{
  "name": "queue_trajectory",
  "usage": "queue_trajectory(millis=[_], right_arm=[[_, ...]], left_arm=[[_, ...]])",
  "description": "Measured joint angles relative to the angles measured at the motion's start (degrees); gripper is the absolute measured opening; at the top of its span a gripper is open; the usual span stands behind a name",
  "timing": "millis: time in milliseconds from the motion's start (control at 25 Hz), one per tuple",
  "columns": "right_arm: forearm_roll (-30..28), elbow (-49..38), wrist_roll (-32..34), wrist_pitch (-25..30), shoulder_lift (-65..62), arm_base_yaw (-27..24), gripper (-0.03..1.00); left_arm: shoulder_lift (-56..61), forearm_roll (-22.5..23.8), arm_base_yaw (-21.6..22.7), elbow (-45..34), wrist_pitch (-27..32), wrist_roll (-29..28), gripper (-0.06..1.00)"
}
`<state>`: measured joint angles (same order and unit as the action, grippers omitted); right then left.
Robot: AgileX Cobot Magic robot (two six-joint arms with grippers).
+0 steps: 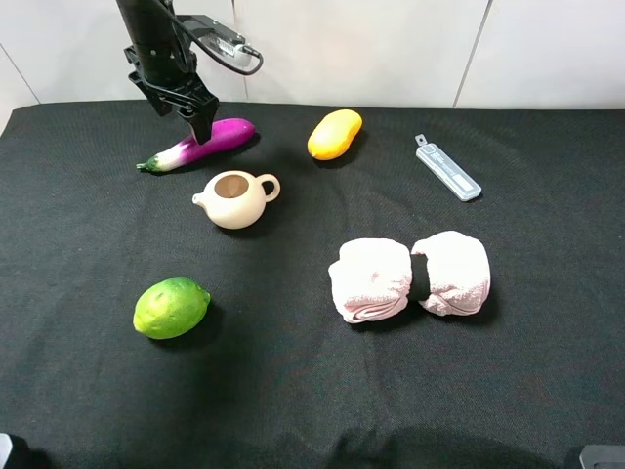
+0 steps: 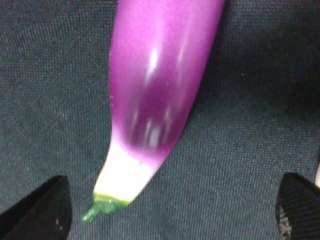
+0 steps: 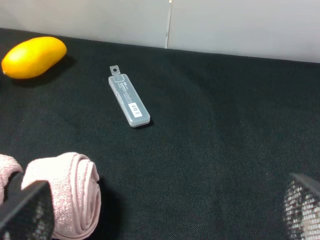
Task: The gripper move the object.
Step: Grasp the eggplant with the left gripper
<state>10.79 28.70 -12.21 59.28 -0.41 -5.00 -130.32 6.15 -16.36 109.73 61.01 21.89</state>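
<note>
Hovering over glossy tapered eggplant (image 2: 160, 85), left pincer (image 2: 171, 211) spread wide, empty; cloth (image 2: 250, 150) woven.

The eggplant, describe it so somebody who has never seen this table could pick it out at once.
On the black-clothed table, look to the far left corner, where the left gripper hangs open. The eggplant lies right under it, just behind the cream teapot. It is the only long, glossy purple thing, fading to white at a green stem.
</note>
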Motion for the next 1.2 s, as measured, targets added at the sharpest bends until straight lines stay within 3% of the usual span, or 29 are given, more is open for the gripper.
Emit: queue_trajectory(millis=[480,1200], right_arm=[[0.05,0.00,0.00,0.00,0.00,0.00,0.69],[0.10,0.00,0.00,0.00,0.00,0.00,0.69]], left_arm=[[-6.07,-0.47,1.20,4.94,-0.76,0.21,0.83],[-9.86,-0.57,1.57,5.77,-3.96,2.76,0.83]])
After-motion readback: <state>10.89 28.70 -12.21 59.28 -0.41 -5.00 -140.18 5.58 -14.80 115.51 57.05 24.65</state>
